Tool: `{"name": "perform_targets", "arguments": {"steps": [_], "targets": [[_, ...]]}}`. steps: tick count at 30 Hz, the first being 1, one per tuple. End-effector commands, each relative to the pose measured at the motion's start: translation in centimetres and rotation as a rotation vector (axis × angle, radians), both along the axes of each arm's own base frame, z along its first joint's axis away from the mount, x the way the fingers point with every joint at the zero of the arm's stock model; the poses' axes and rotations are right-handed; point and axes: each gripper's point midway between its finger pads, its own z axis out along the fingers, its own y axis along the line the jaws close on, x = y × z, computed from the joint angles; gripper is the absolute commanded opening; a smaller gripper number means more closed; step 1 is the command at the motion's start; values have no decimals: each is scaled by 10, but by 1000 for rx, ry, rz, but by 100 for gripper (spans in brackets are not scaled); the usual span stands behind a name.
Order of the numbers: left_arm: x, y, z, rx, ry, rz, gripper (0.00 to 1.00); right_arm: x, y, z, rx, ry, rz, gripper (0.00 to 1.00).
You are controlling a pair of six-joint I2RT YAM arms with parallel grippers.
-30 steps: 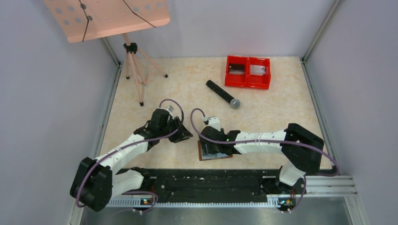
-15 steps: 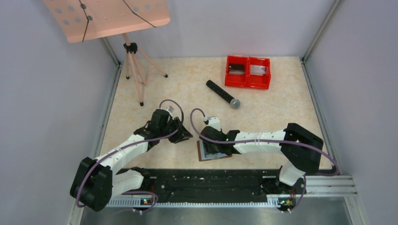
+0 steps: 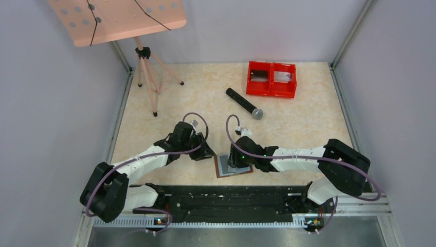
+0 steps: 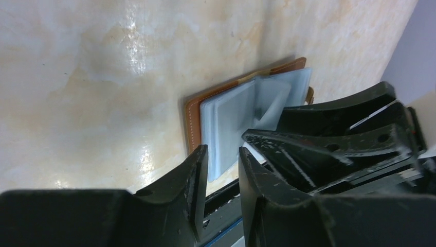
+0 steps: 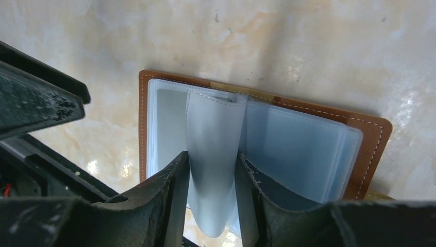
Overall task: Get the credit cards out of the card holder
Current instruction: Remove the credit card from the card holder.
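Top view: card holder's (image 3: pixel 222 165) rt part hidden under R gripper (image 3: pixel 235 161).

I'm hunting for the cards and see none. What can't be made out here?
Cards: frosted sleeve and pockets of the holder blur whatever is inside, both wrist views.
Holder's near edge: right wrist view, behind the right gripper.
Grip: whether that gripper's fingers press the sleeve or only flank it.
Top view: holder too small, partly under the gripper.
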Motion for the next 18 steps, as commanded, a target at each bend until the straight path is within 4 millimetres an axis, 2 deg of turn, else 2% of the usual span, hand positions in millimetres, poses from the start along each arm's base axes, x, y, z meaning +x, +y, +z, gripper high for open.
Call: {"name": "perform_targets", "arguments": {"steps": [1, 9, 14, 18], "targets": [[4, -14, 4, -19, -34, -48, 33, 1, 11, 23, 214, 20, 1, 36], [3, -30, -4, -39, -23, -101, 33, 0, 3, 27, 349, 46, 2, 33], [6, -45, 1, -64, -37, -132, 34, -3, 3, 31, 428, 51, 28, 32], [8, -47, -5, -39, -19, -133, 33, -2, 2, 35, 464, 45, 36, 32]]}}
